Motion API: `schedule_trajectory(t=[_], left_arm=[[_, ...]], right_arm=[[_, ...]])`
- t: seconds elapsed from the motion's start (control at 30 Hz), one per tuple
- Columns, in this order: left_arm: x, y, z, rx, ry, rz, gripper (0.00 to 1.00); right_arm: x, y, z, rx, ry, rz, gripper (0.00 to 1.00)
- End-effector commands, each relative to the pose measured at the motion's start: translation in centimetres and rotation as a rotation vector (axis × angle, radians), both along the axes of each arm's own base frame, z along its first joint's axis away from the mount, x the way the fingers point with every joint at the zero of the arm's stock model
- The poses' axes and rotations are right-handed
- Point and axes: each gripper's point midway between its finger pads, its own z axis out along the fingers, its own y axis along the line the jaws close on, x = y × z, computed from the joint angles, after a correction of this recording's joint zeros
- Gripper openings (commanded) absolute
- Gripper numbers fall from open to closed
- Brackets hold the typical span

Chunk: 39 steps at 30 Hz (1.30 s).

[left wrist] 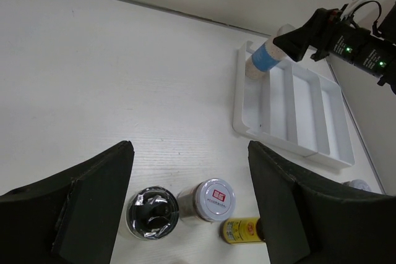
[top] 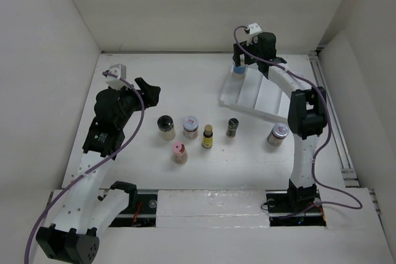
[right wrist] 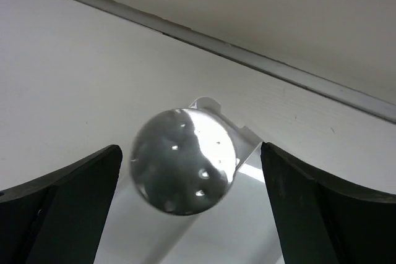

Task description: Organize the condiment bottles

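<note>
- Pink-lidded jar (top: 179,152) stands nearest, alone, w/ free table all around it.
- Behind it, a row w/ gaps between: black-lidded jar (top: 165,126), jar w/ red-and-silver lid (left wrist: 210,199) (print too small to read), slim yellow bottle (top: 207,136), dark grinder bottle (top: 232,127). A silver-lidded jar (top: 278,133) stands apart at the right.
- Left gripper (top: 150,89) hovers behind the row, tilted down, jaws open, holding nothing.
- Far: white tiered rack (top: 250,94). Blue-label jar (left wrist: 267,59) is in its far-left corner, right gripper (top: 240,61) above it, jaws wide and not touching the lid.
</note>
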Motion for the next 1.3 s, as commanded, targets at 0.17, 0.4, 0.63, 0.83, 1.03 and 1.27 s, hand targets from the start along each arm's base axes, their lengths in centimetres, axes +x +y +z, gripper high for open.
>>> schedule_trajectory(t=[0.17, 0.4, 0.63, 0.83, 1.03, 1.27], left_arm=[[0.4, 0.1, 1.5, -0.007, -0.055, 0.004, 0.72], [0.5, 0.4, 1.2, -0.020, -0.039, 0.031, 0.73], [0.4, 0.6, 1.5, -0.021, -0.049, 0.040, 0.73], [0.4, 0.6, 1.9, -0.023, -0.058, 0.040, 0.73], [0.5, 0.4, 1.7, -0.022, -0.048, 0.030, 0.73], [0.4, 0.4, 2.2, -0.026, -0.066, 0.030, 0.73]], right_arm=[[-6.5, 3.3, 13.4, 0.043, -0.244, 0.085, 0.96], [-19.4, 12.1, 11.5, 0.140, -0.232, 0.332, 0.19], [-31.7, 17.1, 9.1, 0.172, -0.193, 0.683, 0.73], [-35.8, 16.9, 5.1, 0.143, -0.063, 0.761, 0.92], [-36.7, 18.1, 2.5, 0.100, -0.016, 0.781, 0.88], [-35.4, 18.5, 0.2, 0.057, 0.027, 0.731, 0.81]])
